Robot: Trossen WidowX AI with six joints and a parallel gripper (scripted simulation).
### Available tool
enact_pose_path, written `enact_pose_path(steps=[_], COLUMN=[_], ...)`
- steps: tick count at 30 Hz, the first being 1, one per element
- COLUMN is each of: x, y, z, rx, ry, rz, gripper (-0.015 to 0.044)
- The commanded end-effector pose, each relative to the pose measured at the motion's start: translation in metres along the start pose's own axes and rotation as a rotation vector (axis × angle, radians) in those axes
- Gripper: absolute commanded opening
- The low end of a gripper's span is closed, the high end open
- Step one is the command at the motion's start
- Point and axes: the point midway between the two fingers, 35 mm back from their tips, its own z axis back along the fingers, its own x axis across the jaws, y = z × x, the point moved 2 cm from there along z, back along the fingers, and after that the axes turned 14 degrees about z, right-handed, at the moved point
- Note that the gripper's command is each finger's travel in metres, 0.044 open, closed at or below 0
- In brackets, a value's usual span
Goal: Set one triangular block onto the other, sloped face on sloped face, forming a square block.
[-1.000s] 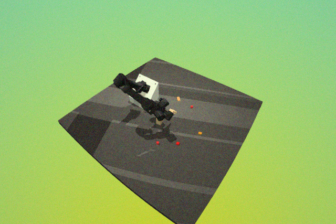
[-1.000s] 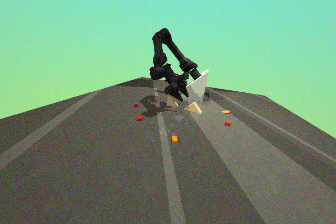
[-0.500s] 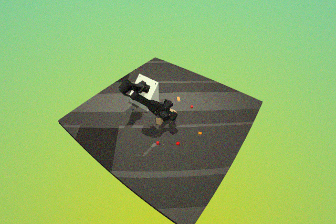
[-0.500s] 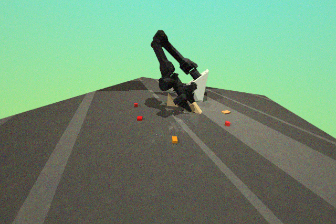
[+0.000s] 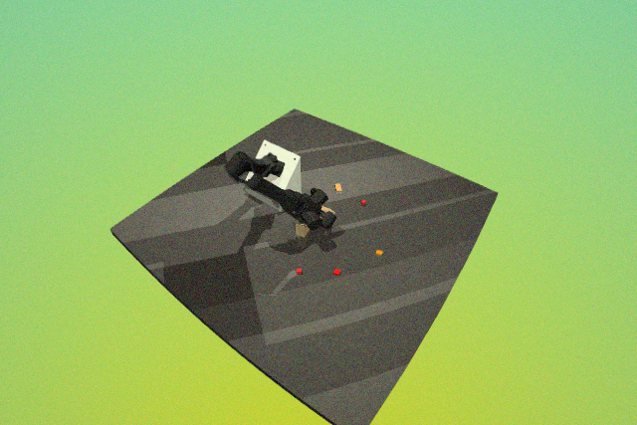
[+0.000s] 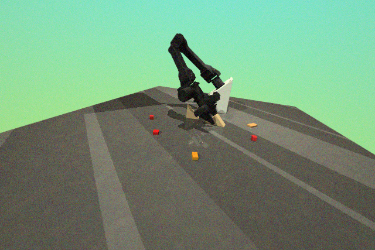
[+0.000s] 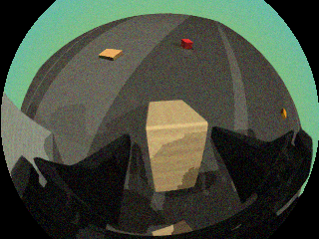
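One tan triangular block [image 5: 327, 210] [image 6: 219, 120] [image 7: 175, 156] rests on the table between the fingers of my gripper [image 5: 321, 207] [image 6: 212, 119] [image 7: 173, 135]. The gripper is low and open, with a gap visible on both sides of the block in the wrist view. The other tan triangular block [image 5: 302, 230] [image 6: 190, 112] [image 7: 162, 231] stands apart on the table, on the other side of the hand, and shows only as a sliver at the bottom of the wrist view. The hand partly hides both blocks in the top and exterior views.
A flat light-orange tile [image 5: 337, 187] [image 6: 252, 125] [image 7: 111, 54] and a red cube [image 5: 363, 202] [image 6: 254, 137] [image 7: 186, 44] lie beyond the nearer block. Two more red cubes and an orange block [image 5: 379, 252] [image 6: 194, 156] lie farther out. The white base mount [image 5: 292, 165] [image 6: 224, 99] stands behind.
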Motion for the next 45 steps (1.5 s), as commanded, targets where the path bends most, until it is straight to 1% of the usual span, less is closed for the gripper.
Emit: enact_pose_path(steps=[1, 6, 13, 17, 38, 45], x=[0.000, 0.000, 0.000, 0.000, -0.018, -0.018], y=[0.000, 0.000, 0.000, 0.000, -0.067, -0.069], z=[0.000, 0.000, 0.000, 0.001, 0.069, 0.071], rx=[0.000, 0.000, 0.000, 0.000, -0.004, -0.004], ry=[0.000, 0.000, 0.000, 0.000, 0.002, 0.002], rz=[0.000, 0.000, 0.000, 0.000, -0.001, -0.001], gripper=[0.0282, 0.0151, 0.0105, 0.0000, 0.0000, 0.0000])
